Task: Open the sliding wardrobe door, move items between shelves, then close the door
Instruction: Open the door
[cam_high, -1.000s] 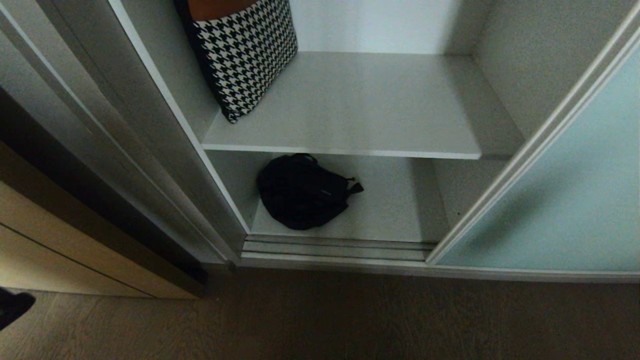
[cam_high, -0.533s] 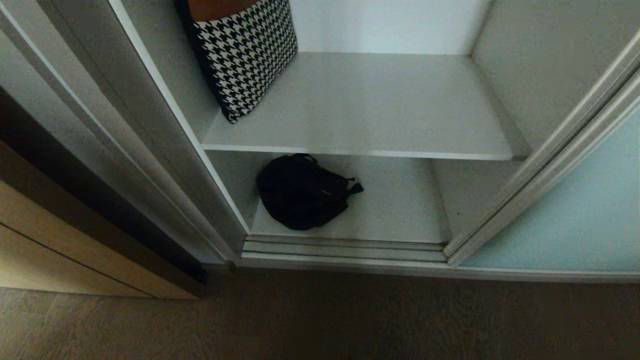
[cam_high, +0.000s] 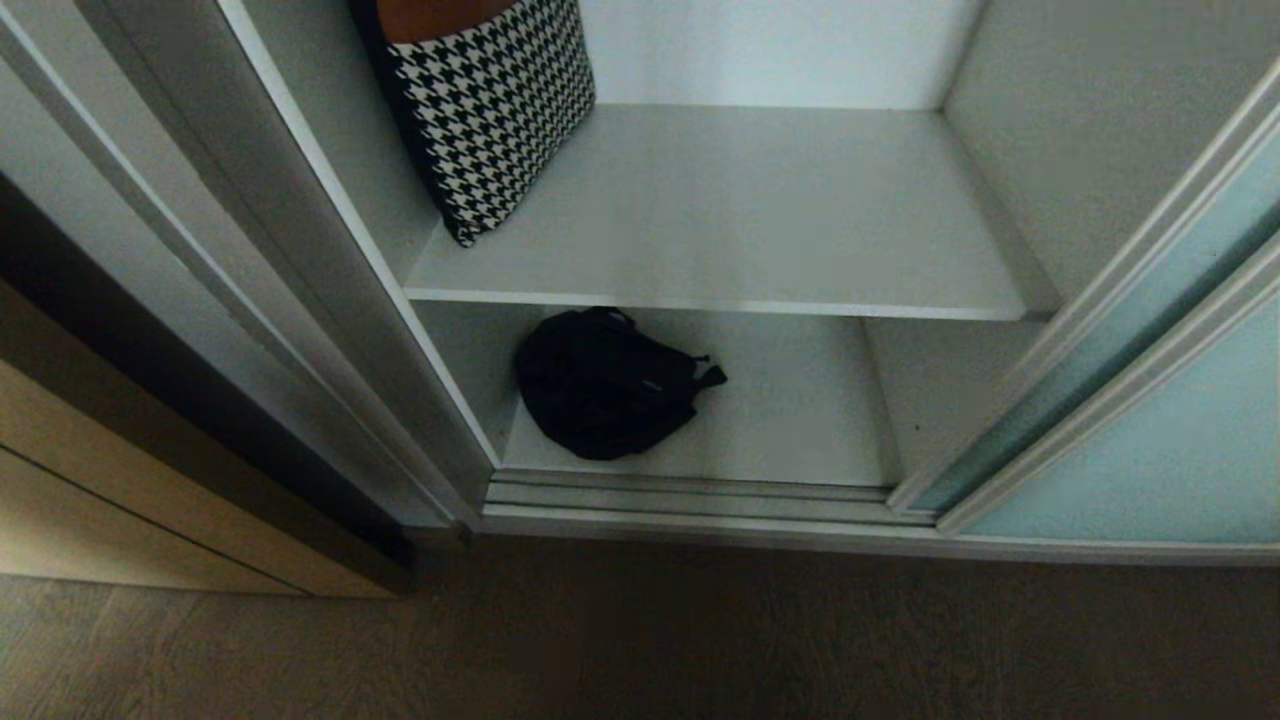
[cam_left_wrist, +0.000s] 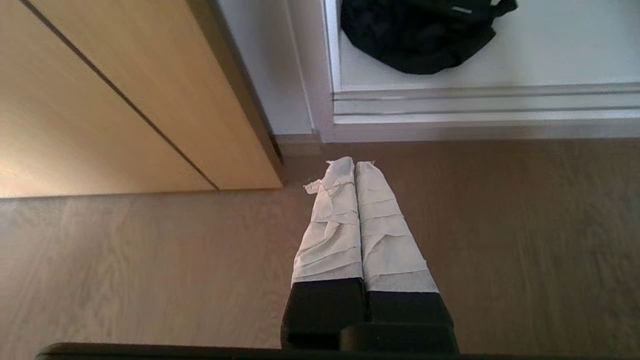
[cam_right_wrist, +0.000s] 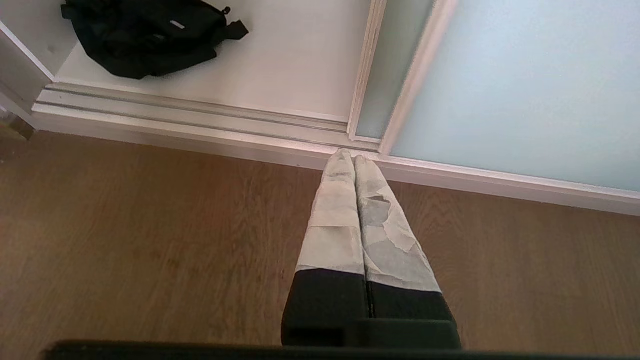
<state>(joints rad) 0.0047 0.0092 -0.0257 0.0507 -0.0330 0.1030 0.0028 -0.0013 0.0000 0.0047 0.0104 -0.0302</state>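
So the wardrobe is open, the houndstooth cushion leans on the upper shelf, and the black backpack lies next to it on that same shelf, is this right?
Not quite. The black backpack lies on the bottom shelf, under the upper shelf, not next to the houndstooth cushion. The head view shows it. The rest holds: the wardrobe is open and the cushion leans on the upper shelf.

Both grippers (cam_left_wrist: 355, 163) (cam_right_wrist: 348, 152), fingers together.

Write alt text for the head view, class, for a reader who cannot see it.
An open wardrobe seen from above: a houndstooth bag stands at the left of the upper shelf, and a black backpack lies on the lower shelf. The frosted sliding wardrobe door is at the right.
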